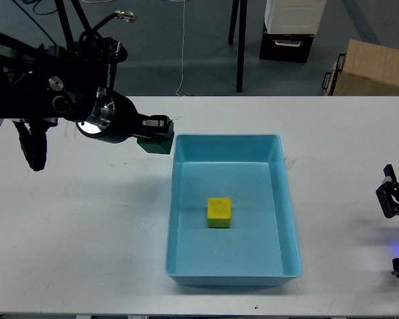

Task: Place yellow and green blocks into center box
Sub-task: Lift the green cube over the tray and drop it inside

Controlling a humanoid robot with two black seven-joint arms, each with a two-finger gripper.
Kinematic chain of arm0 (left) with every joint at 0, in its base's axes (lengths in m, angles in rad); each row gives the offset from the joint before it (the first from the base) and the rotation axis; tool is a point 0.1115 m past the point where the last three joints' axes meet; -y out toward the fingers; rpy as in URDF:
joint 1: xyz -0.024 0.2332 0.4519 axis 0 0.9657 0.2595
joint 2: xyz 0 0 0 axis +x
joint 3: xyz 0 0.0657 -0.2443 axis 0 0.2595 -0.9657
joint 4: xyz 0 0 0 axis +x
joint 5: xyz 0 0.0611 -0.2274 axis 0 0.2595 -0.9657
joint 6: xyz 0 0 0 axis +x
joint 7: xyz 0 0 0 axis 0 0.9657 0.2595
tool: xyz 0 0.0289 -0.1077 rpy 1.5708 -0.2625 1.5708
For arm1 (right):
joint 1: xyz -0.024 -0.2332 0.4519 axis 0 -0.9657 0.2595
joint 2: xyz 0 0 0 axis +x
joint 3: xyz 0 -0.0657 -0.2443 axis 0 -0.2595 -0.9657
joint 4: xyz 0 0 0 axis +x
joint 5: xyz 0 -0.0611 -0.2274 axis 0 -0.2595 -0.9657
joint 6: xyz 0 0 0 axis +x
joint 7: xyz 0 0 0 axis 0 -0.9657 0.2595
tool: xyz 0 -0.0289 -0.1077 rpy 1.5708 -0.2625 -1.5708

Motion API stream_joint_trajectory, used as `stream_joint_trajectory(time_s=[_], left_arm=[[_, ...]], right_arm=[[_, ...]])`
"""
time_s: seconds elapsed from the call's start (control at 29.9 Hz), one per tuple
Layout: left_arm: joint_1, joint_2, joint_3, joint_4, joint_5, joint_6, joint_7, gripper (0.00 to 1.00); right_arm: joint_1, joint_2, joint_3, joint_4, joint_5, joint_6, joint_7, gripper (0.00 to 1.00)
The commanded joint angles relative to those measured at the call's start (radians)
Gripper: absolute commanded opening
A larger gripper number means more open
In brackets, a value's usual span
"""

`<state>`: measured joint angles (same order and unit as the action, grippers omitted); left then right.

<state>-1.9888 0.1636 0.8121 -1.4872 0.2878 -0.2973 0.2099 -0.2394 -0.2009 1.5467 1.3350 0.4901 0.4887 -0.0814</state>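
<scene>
A yellow block (219,211) lies inside the light blue box (289,219) at the table's middle. My left gripper (156,135) is shut on a green block (153,144) and holds it in the air just left of the box's far left corner. My right gripper (390,194) sits low at the right edge of the view, away from the box; its fingers cannot be told apart.
The white table (80,226) carries only the box. Beyond its far edge stand black stand legs (240,46), a black and white case (289,30) and a cardboard box (370,68) on the floor.
</scene>
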Motion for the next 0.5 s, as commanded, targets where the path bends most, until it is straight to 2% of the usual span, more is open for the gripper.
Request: stream_joint_trajectory(time_s=[0.0,0.1,0.27,0.3,0.4,0.47], left_arm=[[0.019,-0.104,0.027,0.002,-0.001,0.0,-0.015,0.0],[0.047,-0.156,0.032,0.011,-0.001,0.003,-0.017,0.06],[0.059,-0.164,0.026,0.051,-0.009,0.007,-0.018,0.23],[0.059,-0.164,0.024,0.056,-0.01,0.009,-0.018,0.29],[0.062,-0.164,0.021,0.057,-0.012,0.01,-0.023,0.64],[0.064,-0.164,0.019,0.061,-0.013,0.009,-0.044,0.83]], right_arm=[[0.0,0.0,0.003,-0.005,-0.001,0.0,0.0,0.95],[0.0,0.0,0.003,-0.005,-0.001,0.0,0.0,0.95],[0.0,0.001,0.003,-0.005,-0.001,0.0,0.0,0.95],[0.0,0.001,0.003,-0.005,-0.001,0.0,0.0,0.95],[0.0,0.0,0.003,-0.005,-0.001,0.0,0.0,0.95],[-0.001,-0.002,0.004,-0.005,0.002,0.0,0.0,0.95]])
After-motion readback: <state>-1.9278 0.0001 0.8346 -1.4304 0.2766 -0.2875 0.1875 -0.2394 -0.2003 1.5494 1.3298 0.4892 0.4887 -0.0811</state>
